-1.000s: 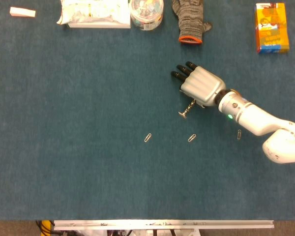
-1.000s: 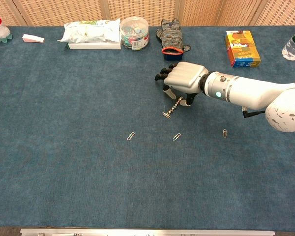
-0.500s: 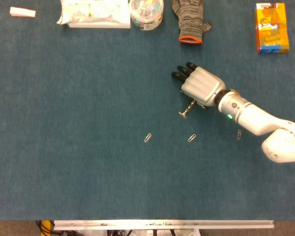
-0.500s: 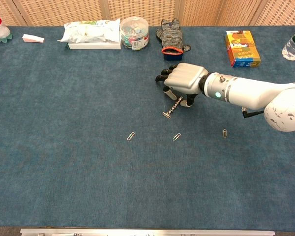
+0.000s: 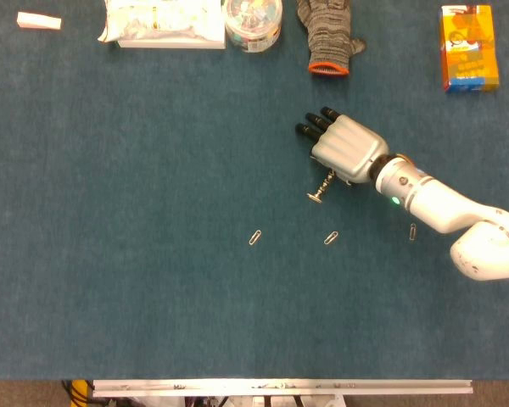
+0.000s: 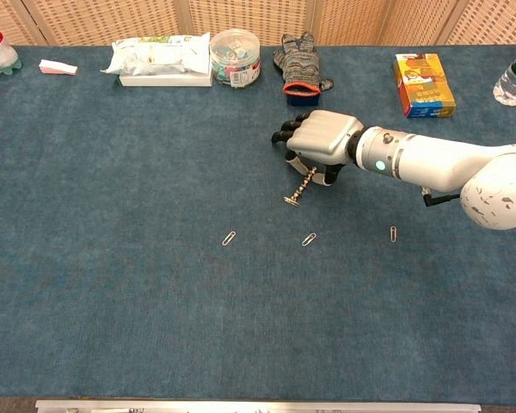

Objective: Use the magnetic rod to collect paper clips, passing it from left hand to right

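Right hand (image 5: 346,149): over mid-table, fingers curled around the upper end of the magnetic rod (image 5: 324,187), which slants down-left to its flat disc tip just above or on the blue cloth; contact cannot be told. Left hand: in neither view. Paper clips: three loose on the cloth, the middle clip (image 5: 331,238) nearest the tip, the left clip (image 5: 255,237) further off, the right clip (image 5: 413,231) beside the forearm. Risks, as judged: the thin rod is held at one end only and may twist or slip if pressed down; a sweep passing too high leaves clips unlifted; the forearm may brush the right clip away
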Controlling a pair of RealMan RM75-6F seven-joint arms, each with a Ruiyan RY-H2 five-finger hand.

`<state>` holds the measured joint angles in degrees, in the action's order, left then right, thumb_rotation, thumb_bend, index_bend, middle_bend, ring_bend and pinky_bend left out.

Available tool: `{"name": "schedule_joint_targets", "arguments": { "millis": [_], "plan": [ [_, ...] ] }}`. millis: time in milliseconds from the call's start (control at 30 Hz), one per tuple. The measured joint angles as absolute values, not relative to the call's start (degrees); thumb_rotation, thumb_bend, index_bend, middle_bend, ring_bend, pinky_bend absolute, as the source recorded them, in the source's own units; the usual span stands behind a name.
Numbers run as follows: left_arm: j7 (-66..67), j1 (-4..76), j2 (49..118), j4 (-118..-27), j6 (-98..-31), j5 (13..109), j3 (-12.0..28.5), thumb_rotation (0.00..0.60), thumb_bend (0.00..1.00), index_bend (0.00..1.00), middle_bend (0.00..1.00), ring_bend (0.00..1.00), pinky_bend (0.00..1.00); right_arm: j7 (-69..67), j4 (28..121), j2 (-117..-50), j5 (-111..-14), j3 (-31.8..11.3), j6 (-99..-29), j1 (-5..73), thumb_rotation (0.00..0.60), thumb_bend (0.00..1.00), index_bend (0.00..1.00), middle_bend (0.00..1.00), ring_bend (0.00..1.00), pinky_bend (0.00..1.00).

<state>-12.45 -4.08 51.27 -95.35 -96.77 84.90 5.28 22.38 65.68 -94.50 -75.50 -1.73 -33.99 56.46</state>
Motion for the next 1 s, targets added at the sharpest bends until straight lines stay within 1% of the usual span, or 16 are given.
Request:
{"name": "schedule_joint_targets", "arguments": {
  "millis": [233,767,1000],
  "plan": [
    [-12.2,-4.0,51.3,-95.2,-96.6,84.6,5.3,0.600,0.09,0.60,0.14,0.00,0.16,23.1,68.6,-92.4,-75.4,-1.8,-35.5,56.0,0.600,0.39,0.59,0.09,0.00,0.11],
    [-12.0,-4.0,51.4,-95.1,-96.3,83.1,5.9,0.600,0.09,0.60,0.14,0.00,0.16,28.4,82.4,-84.7,-74.7,-1.3,-40.8,53.6,0.600,0.40,0.59,0.09,0.00,0.11],
    [-11.9,-4.1,51.4,-95.1,-96.3,83.0,6.0,0.600,0.09,0.60,0.14,0.00,0.16,30.2,86.8,-82.5,-74.7,-0.8,-42.7,52.7,0.600,0.39,0.59,0.09,0.00,0.11]
  ]
}}
